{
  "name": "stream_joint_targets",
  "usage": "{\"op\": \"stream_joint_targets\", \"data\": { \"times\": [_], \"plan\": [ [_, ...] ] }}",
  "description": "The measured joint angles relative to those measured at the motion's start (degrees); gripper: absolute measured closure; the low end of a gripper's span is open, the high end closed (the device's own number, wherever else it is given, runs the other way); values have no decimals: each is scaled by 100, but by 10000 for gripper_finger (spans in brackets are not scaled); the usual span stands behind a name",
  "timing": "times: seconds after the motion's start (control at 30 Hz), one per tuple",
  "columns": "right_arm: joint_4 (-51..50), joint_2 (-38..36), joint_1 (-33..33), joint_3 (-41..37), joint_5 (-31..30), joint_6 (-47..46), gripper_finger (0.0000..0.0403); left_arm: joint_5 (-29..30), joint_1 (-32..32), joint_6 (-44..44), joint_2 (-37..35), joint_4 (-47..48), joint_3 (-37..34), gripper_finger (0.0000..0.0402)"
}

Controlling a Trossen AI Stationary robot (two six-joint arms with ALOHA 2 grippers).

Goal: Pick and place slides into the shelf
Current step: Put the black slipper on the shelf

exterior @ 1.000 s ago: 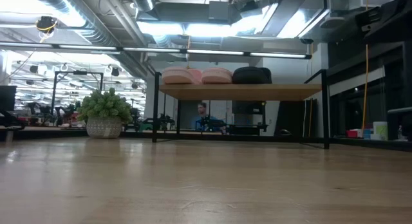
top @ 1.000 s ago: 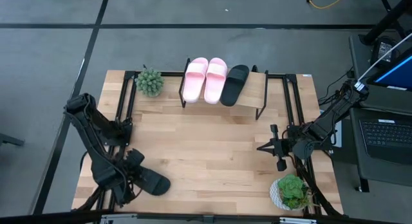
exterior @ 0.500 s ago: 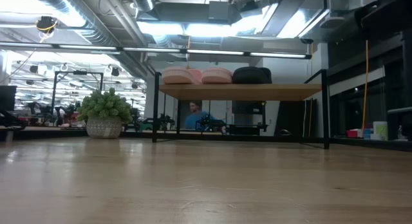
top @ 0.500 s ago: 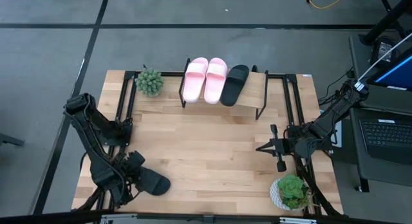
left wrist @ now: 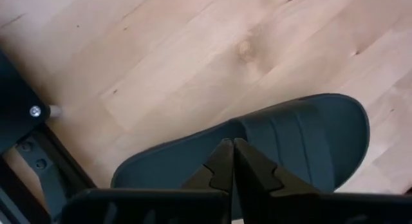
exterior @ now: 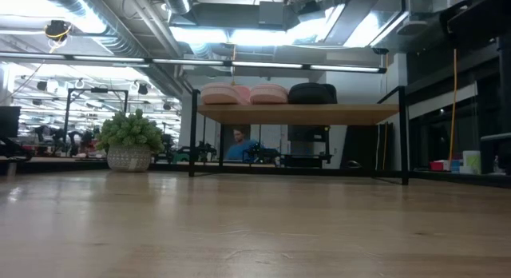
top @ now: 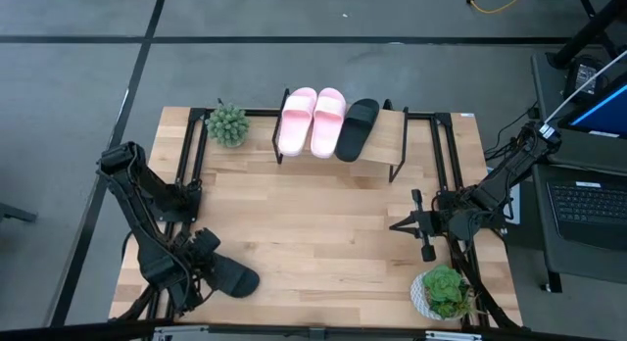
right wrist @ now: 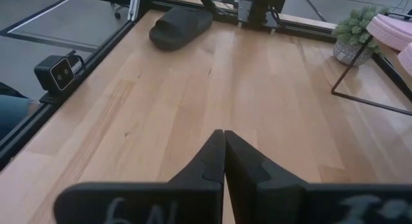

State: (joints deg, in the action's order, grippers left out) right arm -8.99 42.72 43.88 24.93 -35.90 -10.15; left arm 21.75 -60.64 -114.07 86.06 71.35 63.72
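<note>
Nothing on the table has shifted in the last second; the person (exterior: 238,142) far behind the shelf has moved a little, while my left arm has hardly moved and my right gripper has risen and tilted slightly. My left gripper (left wrist: 232,161) hovers at the near left corner of the wooden table (top: 323,233), its fingers pressed together and holding nothing, directly above the loose black slide (left wrist: 283,140) that lies flat on the wood there. From overhead that slide (top: 231,277) is half hidden under my wrist, so I can't quite tell whether my fingertips touch it. My right gripper (right wrist: 224,156) waits over the table's right side, also clenched empty, near the potted plant (top: 443,290). On the shelf (top: 377,145) at the far edge, two pale pink slides (top: 312,120) lie side by side with a black slide (top: 357,127) just beside them. A second potted plant (top: 227,124) stands left of the shelf.
</note>
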Motion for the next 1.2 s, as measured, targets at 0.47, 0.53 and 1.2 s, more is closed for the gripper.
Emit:
{"op": "stream_joint_targets", "data": {
  "times": [0.47,0.53,1.2],
  "plan": [
    [-4,0,0,0,0,13,393,29,0,-210,0,-18,2,352],
    [-4,0,1,0,0,13,393,29,0,-284,2,-33,4,325],
    [-7,0,1,0,0,10,393,29,-4,46,2,-580,9,188]
  ]
}}
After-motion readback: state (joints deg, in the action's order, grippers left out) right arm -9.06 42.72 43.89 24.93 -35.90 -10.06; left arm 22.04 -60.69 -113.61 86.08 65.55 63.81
